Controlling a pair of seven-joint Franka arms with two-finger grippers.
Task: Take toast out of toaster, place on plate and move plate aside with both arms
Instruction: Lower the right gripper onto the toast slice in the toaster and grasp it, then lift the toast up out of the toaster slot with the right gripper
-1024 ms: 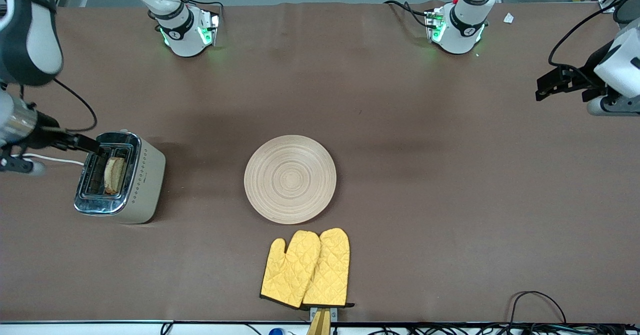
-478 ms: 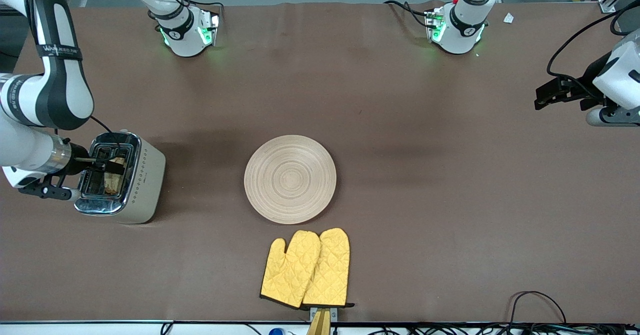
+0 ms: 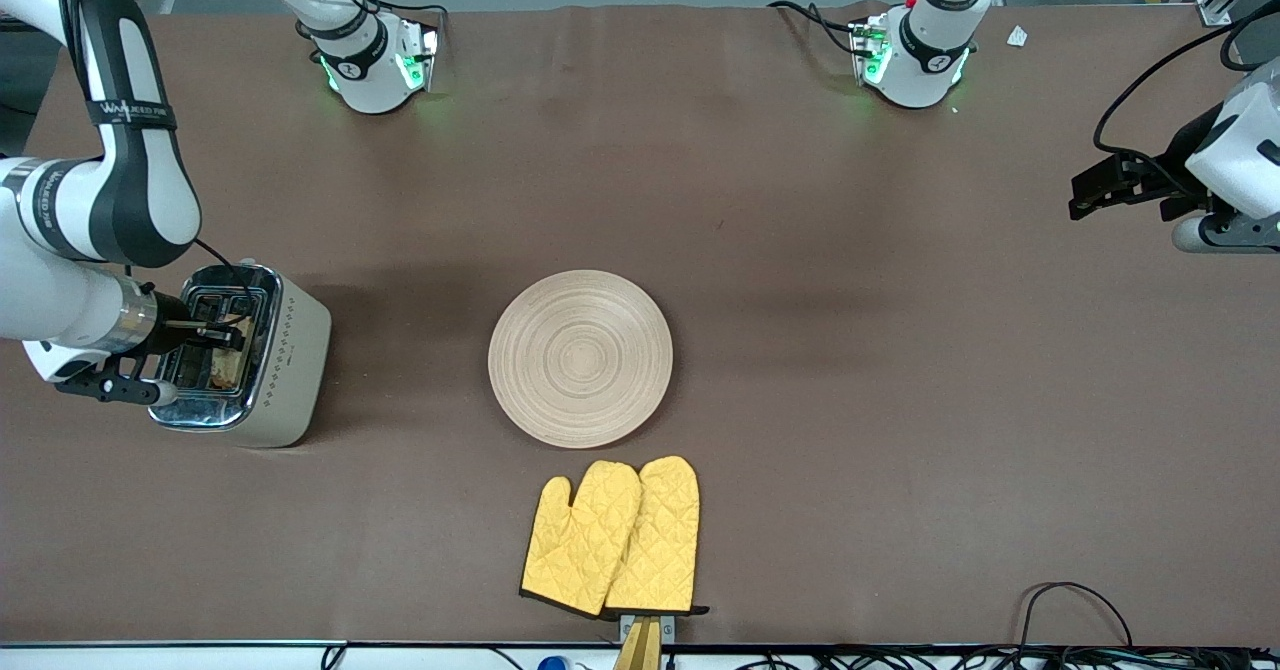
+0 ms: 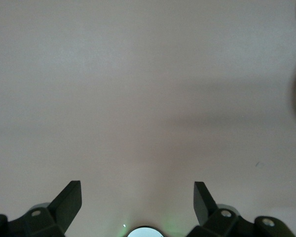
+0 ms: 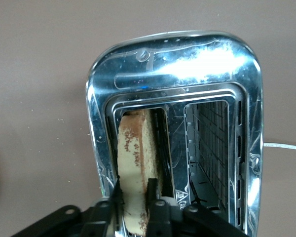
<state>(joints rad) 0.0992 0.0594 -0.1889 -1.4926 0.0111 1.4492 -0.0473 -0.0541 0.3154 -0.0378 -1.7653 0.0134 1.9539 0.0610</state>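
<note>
Since a second ago the right arm has swung down from beside the toaster (image 3: 240, 355), and its right gripper (image 3: 215, 331) now reaches into the top of the appliance; half a second back it was nearly there, so the last shift is small. The left arm has barely moved.

Right gripper: down at the toaster's top, fingers (image 5: 152, 190) drawn in against both faces of the toast (image 5: 134, 170), clamped on its upper edge. The toast stands upright in one slot, directly between the fingers, speckled face showing in the right wrist view. The neighbouring slot (image 5: 214, 148) lies just beside the gripper.

Plate (image 3: 580, 358): flat on the table (image 3: 850, 370), well apart from the right gripper, toward the left arm's end from it, near mid-table. Nothing on it.

Oven mitts (image 3: 612, 537): yellow pair, side by side, nearer the front camera than the plate and just beside its rim.

Left gripper (image 3: 1085, 182): waits over the table at the left arm's end, well apart from the plate. Fingers (image 4: 69, 200) spread wide, only bare tabletop between them in the left wrist view.
</note>
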